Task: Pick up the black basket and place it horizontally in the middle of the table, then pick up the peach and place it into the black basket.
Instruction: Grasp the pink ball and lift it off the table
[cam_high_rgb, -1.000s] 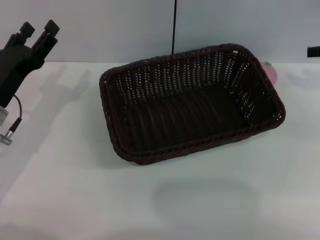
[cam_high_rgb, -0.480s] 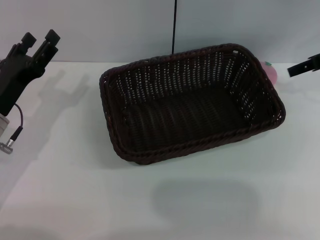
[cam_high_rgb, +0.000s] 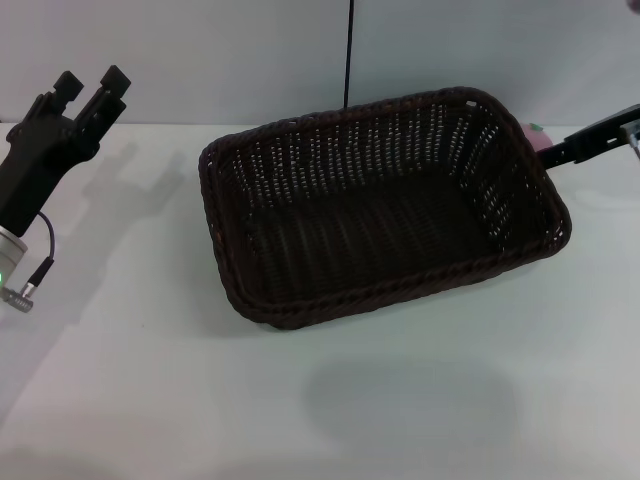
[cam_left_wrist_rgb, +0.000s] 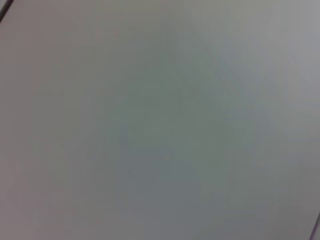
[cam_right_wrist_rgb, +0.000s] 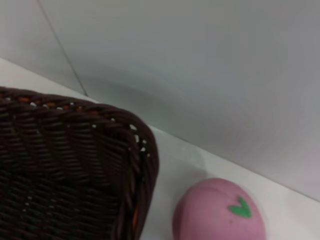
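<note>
The black basket (cam_high_rgb: 380, 205) lies on the white table (cam_high_rgb: 400, 400) near its middle, long side across, slightly skewed, and empty. The pink peach (cam_high_rgb: 537, 140) sits on the table just behind the basket's far right corner, mostly hidden by the rim. My right gripper (cam_high_rgb: 592, 145) reaches in from the right edge and ends close beside the peach. In the right wrist view the peach (cam_right_wrist_rgb: 220, 212) with its green leaf mark lies next to the basket's corner (cam_right_wrist_rgb: 100, 150). My left gripper (cam_high_rgb: 92, 84) is open and empty, held up at the far left, well away from the basket.
A thin dark seam (cam_high_rgb: 348, 50) runs down the wall behind the basket. A grey wall (cam_high_rgb: 200, 50) bounds the table's far edge. The left wrist view shows only a plain pale surface (cam_left_wrist_rgb: 160, 120).
My right gripper has come in from the right edge to just beside the peach. My left gripper has shifted slightly to the right. The basket and peach have not moved.
</note>
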